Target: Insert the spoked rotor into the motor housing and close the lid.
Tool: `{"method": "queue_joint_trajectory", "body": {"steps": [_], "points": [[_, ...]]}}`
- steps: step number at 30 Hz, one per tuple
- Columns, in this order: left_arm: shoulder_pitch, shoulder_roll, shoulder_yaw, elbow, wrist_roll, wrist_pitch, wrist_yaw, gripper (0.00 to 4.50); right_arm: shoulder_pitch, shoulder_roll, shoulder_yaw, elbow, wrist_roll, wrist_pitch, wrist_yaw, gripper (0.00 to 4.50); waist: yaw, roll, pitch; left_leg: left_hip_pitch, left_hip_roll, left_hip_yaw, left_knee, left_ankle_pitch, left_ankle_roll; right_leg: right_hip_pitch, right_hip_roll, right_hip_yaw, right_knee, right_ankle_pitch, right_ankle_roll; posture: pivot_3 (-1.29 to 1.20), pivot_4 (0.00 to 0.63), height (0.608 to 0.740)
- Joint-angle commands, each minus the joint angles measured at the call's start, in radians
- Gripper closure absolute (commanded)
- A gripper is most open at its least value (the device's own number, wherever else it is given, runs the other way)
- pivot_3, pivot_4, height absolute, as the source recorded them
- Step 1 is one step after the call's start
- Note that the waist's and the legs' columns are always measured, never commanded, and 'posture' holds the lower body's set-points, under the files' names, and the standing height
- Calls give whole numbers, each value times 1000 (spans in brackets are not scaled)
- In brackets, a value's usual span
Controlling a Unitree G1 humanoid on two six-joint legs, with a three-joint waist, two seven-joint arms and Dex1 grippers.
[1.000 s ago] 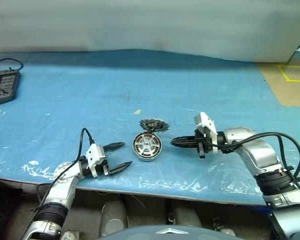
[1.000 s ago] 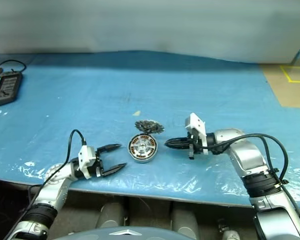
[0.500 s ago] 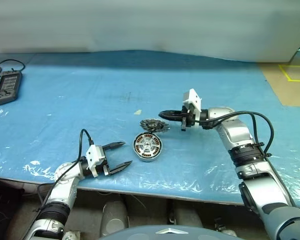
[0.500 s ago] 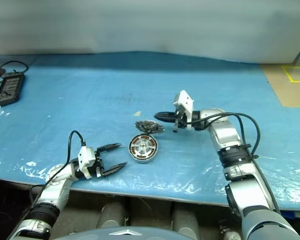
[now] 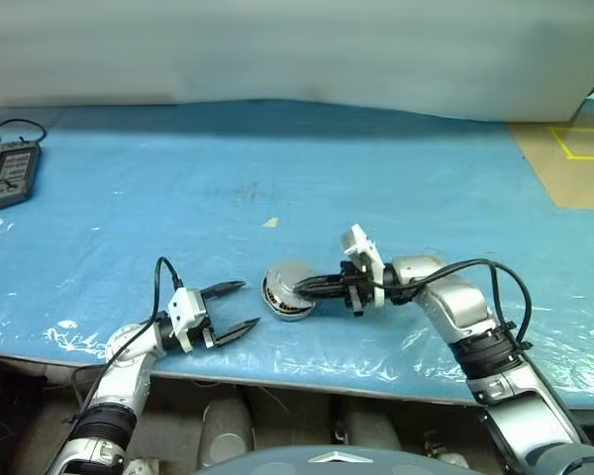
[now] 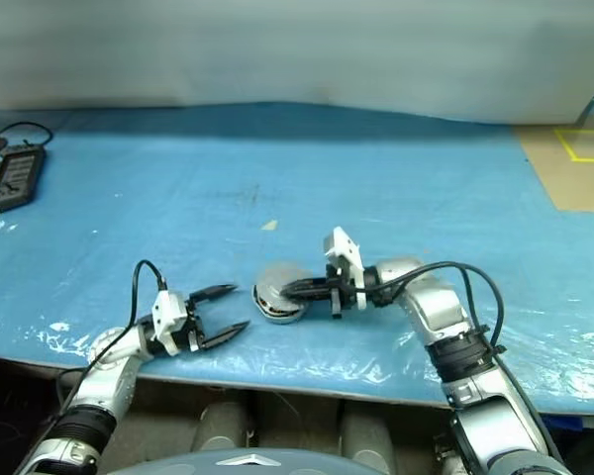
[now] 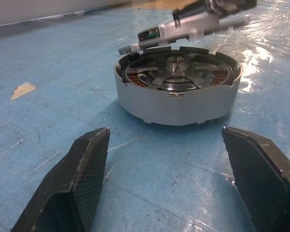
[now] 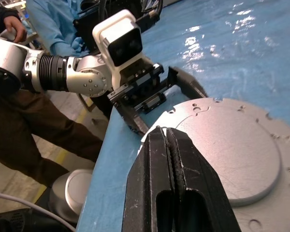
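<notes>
So the right pincer [image 5: 302, 288], clenched on nothing, was swung in from the far side onto the round grey metal motor housing with copper windings [image 7: 176, 96], which was sat near the front edge of the blue plastic-covered worktop [image 5: 178, 178]. The left pincer [image 5: 246, 305] was left released just to the housing's left. A closing push was probably being lined up.

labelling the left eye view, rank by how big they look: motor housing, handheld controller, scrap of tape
1. motor housing, partly hidden by the right gripper
2. handheld controller, close in size and farther off, so unsure
3. scrap of tape, clearly smallest
</notes>
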Motion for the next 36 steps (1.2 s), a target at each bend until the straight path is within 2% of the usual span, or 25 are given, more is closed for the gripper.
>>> {"method": "queue_joint_trajectory", "body": {"steps": [1, 11, 18, 23, 26, 36], "points": [[23, 12, -4, 29, 23, 29, 7, 607, 8, 10, 22, 8, -20, -21, -9, 4474, 0, 0, 0, 0, 0, 0, 0, 0, 0, 0, 0, 0, 0, 0, 0, 0, 150, 740], [28, 15, -5, 16, 21, 41, 10, 607, 21, 3, 56, 92, -103, -119, -46, 4474, -1, -4, -3, 3, 0, 0, -4, 0, 0, 0, 0, 0, 0, 0, 1, 0, 150, 740], [36, 11, -11, -19, 21, 61, 22, 607, 7, 18, -14, 38, -54, -168, -88, 4474, -1, -4, -3, 3, 0, 0, -5, 0, 0, 0, 0, 1, 0, 0, 1, 0, 150, 740], [43, 14, -10, -53, 15, 83, 28, 607, -37, 10, -45, -29, 2, -95, -85, 4474, 0, -4, -3, 0, 0, 0, -5, 0, 0, -2, 0, 1, -2, -1, 1, 0, 150, 740], [45, 15, -8, -75, 10, 100, 31, 607, -50, 3, -28, -39, -29, -117, -82, 3912, 0, -4, -3, -1, 0, 0, -5, 0, 0, -2, 0, 0, -2, -1, -1, 0, 150, 740], [55, 20, -4, -138, 9, 148, 45, 607, -73, 29, 18, 49, -109, -203, -88, 491, 0, -5, -3, -3, 0, 0, -5, -1, -2, -2, 0, 0, -3, -1, -5, 0, 150, 740]]}}
